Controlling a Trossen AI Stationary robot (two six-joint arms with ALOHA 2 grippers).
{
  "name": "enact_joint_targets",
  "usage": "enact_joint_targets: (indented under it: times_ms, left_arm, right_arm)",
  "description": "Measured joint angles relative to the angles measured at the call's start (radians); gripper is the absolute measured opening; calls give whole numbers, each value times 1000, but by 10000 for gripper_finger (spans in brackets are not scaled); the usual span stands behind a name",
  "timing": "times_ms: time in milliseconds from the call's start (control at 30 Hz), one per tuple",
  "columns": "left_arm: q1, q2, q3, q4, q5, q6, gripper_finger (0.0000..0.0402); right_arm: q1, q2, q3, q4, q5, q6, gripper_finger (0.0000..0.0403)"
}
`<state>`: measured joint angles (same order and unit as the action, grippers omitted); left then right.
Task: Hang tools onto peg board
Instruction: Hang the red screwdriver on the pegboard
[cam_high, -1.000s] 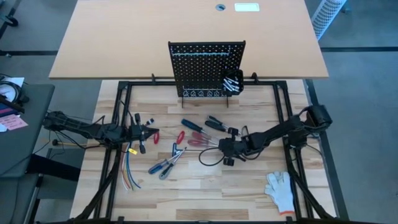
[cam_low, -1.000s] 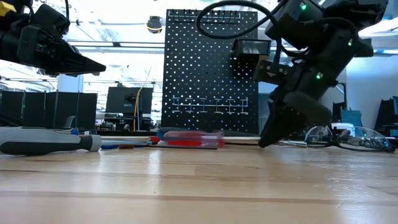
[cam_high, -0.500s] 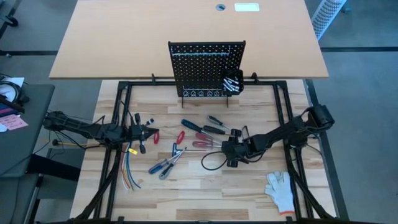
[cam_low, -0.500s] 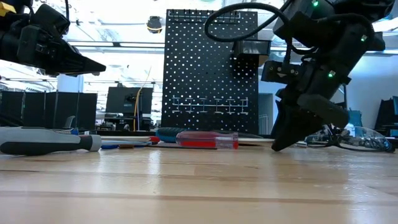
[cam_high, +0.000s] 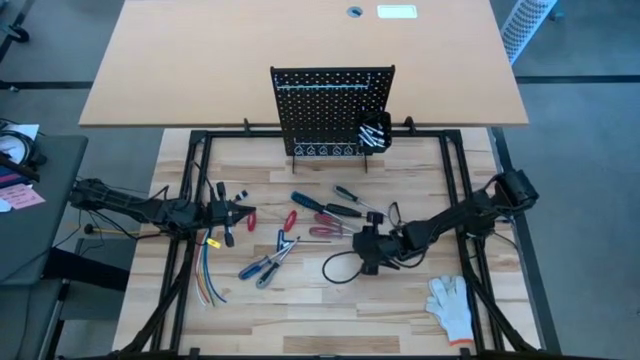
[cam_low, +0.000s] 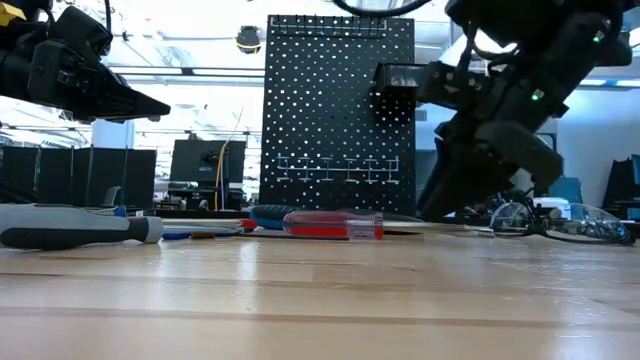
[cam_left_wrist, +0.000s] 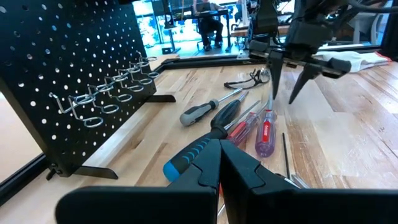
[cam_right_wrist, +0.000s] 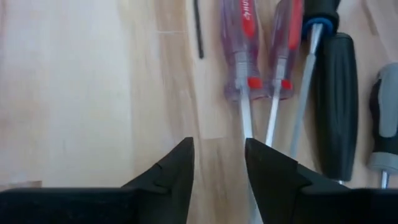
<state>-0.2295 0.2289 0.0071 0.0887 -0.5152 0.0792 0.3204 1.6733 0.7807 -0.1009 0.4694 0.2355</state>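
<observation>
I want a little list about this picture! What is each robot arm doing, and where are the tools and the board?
left pincer: shut, empty, waiting at the table's left
right pincer: open, empty, beside two red-handled screwdrivers
tools: lying flat on the wooden table, none hung
peg board: upright at the table's back, hooks bare
white glove: near the right front corner

One camera looks straight down on the whole table (cam_high: 330, 300), one sits at tabletop level facing the peg board (cam_low: 340, 110), and two close wrist cameras both take in the red screwdrivers (cam_right_wrist: 239, 50).
</observation>
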Motion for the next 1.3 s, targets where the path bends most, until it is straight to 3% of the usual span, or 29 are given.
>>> enact_joint_targets:
  times_ms: [200, 333, 567, 833, 1167, 1300]
  left_arm:
    - [0, 0, 0, 0, 0, 0, 0]
    - [0, 0, 0, 0, 0, 0, 0]
    - [0, 0, 0, 0, 0, 0, 0]
    - [0, 0, 0, 1, 0, 0, 0]
    - [0, 0, 0, 1, 0, 0, 0]
    - [0, 0, 0, 0, 0, 0, 0]
  right_arm:
    - [-31, 0, 0, 12, -5, 1, 129]
    - [-49, 6, 0, 26, -77, 2, 128]
    - [-60, 81, 2, 39, -80, 3, 128]
    - [-42, 81, 29, 22, -95, -38, 130]
    - [-70, 83, 76, 27, -84, -153, 203]
    - [-87, 80, 76, 21, -82, -165, 212]
